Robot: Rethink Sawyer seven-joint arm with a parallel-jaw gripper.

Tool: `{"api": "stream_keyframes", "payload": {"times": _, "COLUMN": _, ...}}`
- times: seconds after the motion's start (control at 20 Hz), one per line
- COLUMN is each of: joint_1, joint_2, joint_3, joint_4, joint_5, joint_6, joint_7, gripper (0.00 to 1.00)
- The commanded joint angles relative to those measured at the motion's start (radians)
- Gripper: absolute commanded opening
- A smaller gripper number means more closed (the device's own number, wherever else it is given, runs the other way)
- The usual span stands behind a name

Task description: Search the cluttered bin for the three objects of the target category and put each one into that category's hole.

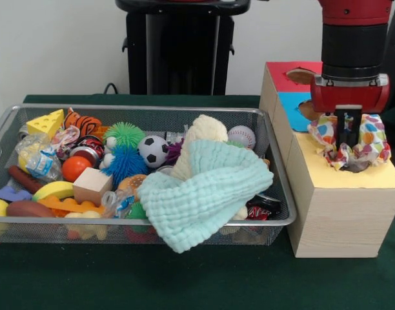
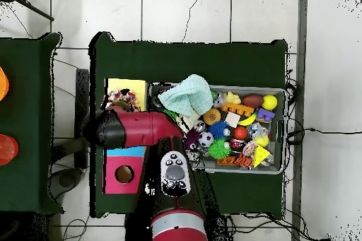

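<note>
Green-clothed table (image 1: 184, 278); cluttered bin (image 1: 275, 223) at 9 o'clock of wooden box (image 1: 339, 219). Gripper (image 1: 348, 150) pinching polka-dot wrapper (image 1: 372, 139), half inside yellow hole (image 1: 355, 166). Risk: crinkled edges catching on rim, wrapper springing back out upon release.

wrapper (image 1: 368, 139) apparently in the hole (image 1: 355, 165), box (image 1: 333, 219) beside bin (image 1: 275, 223)
</note>
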Motion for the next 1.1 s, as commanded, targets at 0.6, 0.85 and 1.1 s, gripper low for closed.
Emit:
{"api": "stream_keyframes", "payload": {"times": 0.6, "joint_1": 0.103, "joint_2": 0.068, "joint_3": -0.123, "joint_4": -0.124, "joint_5": -0.026, "joint_6": 0.389, "joint_7": 0.131, "gripper": 0.00}}
{"api": "stream_keyframes", "payload": {"times": 0.85, "joint_1": 0.079, "joint_2": 0.081, "joint_3": -0.089, "joint_4": -0.107, "joint_5": -0.027, "joint_6": 0.342, "joint_7": 0.089, "gripper": 0.00}}
{"api": "stream_keyframes", "payload": {"times": 1.1, "joint_1": 0.064, "joint_2": 0.082, "joint_3": -0.074, "joint_4": -0.076, "joint_5": -0.033, "joint_6": 0.280, "joint_7": 0.080, "gripper": 0.00}}
